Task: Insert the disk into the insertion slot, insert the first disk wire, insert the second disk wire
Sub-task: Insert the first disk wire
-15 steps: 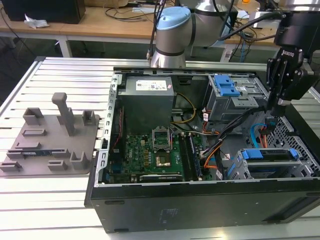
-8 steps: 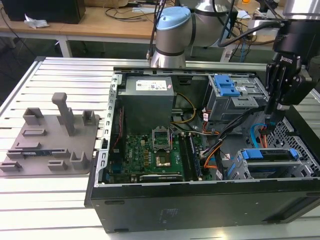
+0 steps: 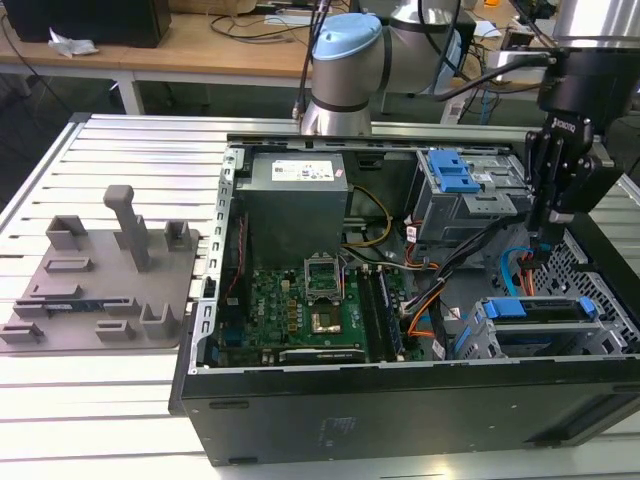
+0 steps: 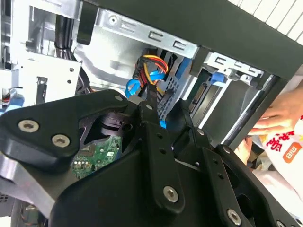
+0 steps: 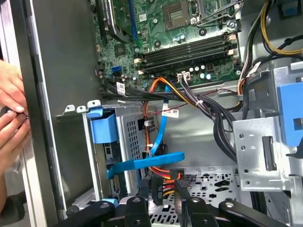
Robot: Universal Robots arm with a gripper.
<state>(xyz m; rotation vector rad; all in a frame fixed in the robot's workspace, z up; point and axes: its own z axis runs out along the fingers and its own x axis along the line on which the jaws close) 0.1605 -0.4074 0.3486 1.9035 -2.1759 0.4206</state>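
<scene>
One claw [image 3: 540, 245] is pinching, fingers about half open, the black plug of the orange-red-yellow disk wire [image 4: 154, 66] inside the computer case [image 3: 400, 410]. The disk [image 3: 545, 338] is sitting in the insertion slot [image 3: 478, 335] just beside the claw, toward the table's [image 3: 130, 150] edge nearest the exterior view's camera.

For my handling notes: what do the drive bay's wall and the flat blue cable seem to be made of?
The drive bay's wall looks like bare grey sheet metal, dull finish: thin, punched with small holes. The flat blue cable looks like smooth, slightly glossy plastic sheathing: it curves freely.
</scene>
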